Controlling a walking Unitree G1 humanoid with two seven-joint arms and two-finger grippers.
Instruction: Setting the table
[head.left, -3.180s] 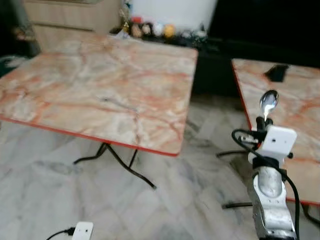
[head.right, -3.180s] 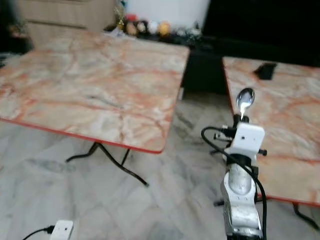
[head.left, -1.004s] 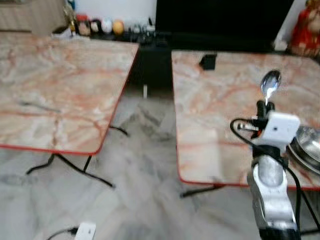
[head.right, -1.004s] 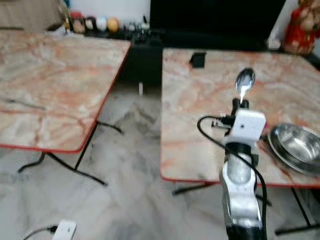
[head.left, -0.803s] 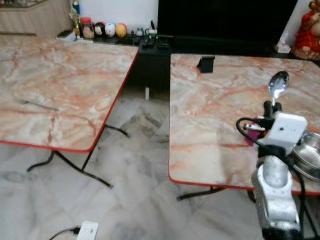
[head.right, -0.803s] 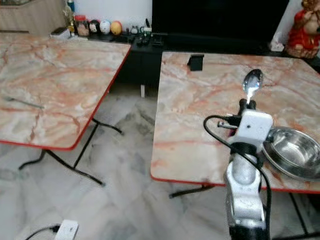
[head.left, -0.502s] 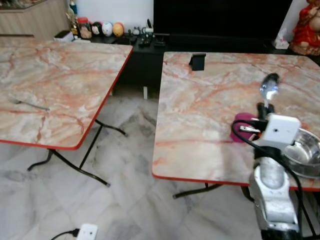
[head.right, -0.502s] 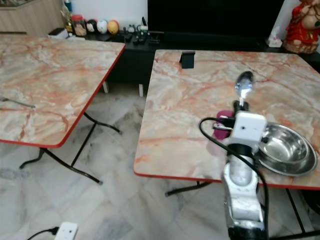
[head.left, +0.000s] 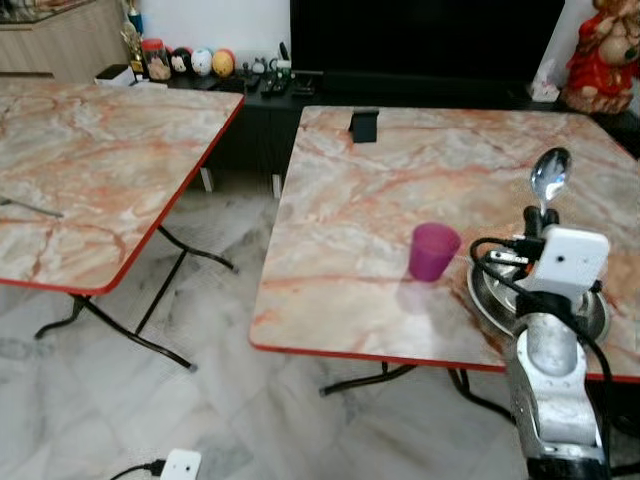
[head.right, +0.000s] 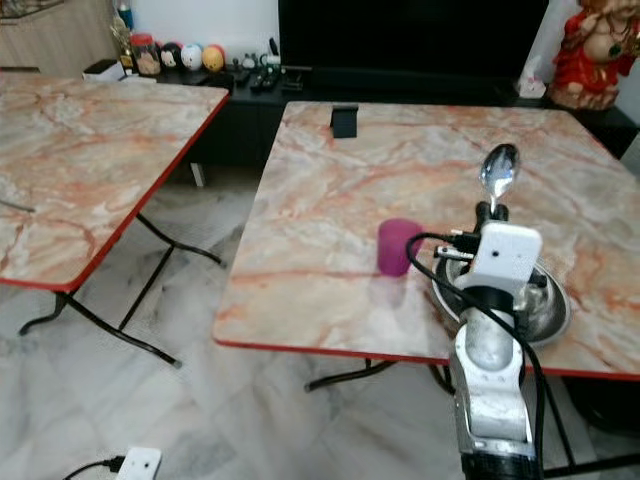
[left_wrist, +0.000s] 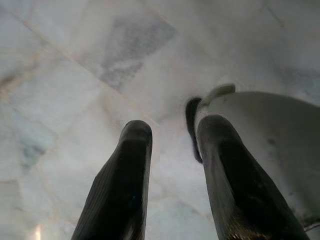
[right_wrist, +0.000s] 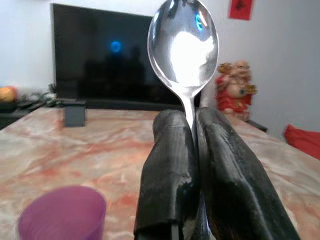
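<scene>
Right hand (right_wrist: 192, 150) pinching upright spoon (head.right: 499, 172) | hovering over steel bowl (head.right: 548, 300) beside purple cup (head.left: 433, 250) | lowering gently onto surface (head.left: 350, 210) (left hand (left_wrist: 172, 170) spread, idle) seems wisest

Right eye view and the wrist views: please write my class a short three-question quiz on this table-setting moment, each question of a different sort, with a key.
1. True or false: the right gripper holds the spoon upright, bowl end up.
2. Multiple choice: what stands on the near table just left of the steel bowl?
A. a purple cup
B. a glass jug
C. a folded napkin
3. Fill in: the left gripper points down at the marble ____, its jaws apart.

Key: 1 true; 2 A; 3 floor.
</scene>
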